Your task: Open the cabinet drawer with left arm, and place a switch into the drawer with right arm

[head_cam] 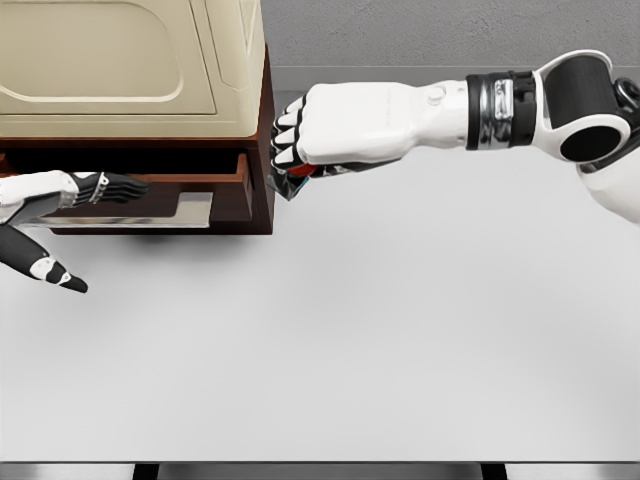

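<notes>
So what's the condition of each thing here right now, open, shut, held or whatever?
cabinet drawer: pulled open.
left hand: fingers stretched flat at the drawer front, gripping nothing.
right hand: curled shut on the switch, beside the cabinet's right corner.
switch: held under the right hand, mostly hidden, not in the drawer.

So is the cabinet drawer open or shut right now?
Open: the drawer is pulled out from the cabinet, a dark gap above its front, the left hand at it.
</notes>
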{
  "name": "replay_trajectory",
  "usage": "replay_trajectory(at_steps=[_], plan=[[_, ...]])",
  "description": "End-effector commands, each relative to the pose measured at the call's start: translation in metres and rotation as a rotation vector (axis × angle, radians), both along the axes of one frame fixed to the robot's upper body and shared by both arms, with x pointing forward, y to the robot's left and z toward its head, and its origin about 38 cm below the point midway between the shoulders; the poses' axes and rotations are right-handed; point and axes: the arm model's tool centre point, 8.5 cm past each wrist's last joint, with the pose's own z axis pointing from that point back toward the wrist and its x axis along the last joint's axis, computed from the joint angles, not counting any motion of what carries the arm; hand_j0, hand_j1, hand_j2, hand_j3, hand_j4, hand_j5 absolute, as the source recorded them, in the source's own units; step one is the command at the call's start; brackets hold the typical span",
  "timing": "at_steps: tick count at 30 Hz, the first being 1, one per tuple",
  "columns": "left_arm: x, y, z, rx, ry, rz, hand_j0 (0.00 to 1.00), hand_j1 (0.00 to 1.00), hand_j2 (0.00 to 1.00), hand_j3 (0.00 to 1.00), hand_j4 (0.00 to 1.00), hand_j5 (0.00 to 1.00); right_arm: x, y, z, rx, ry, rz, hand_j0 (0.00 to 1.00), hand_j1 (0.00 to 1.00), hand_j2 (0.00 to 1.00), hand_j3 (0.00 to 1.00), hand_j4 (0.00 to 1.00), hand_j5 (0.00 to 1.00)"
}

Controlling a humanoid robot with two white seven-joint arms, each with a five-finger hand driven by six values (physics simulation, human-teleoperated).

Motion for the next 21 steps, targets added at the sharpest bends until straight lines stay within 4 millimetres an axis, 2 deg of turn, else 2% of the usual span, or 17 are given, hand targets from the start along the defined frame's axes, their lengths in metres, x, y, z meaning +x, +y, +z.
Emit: replay_trajectory(at_steps=[1, 21], plan=[[0.0, 0.0, 0.001, -0.004, 0.003, 0.004, 1.0, 1.0, 1.0, 1.0, 1.0, 1.0, 0.0, 0.0, 0.001, 0.005, 0.005, -0.002, 0.47, 0.47, 0.47, 0.47, 0.47, 0.47], [-0.007, 0.011, -0.009, 0.031, 0.045, 0.028, 1.0, 1.0, 1.0, 1.0, 1.0, 1.0, 0.001, -0.003, 0.0, 0.002, 0.006, -0.009, 0.47, 0.47, 0.47, 0.47, 0.47, 0.47]])
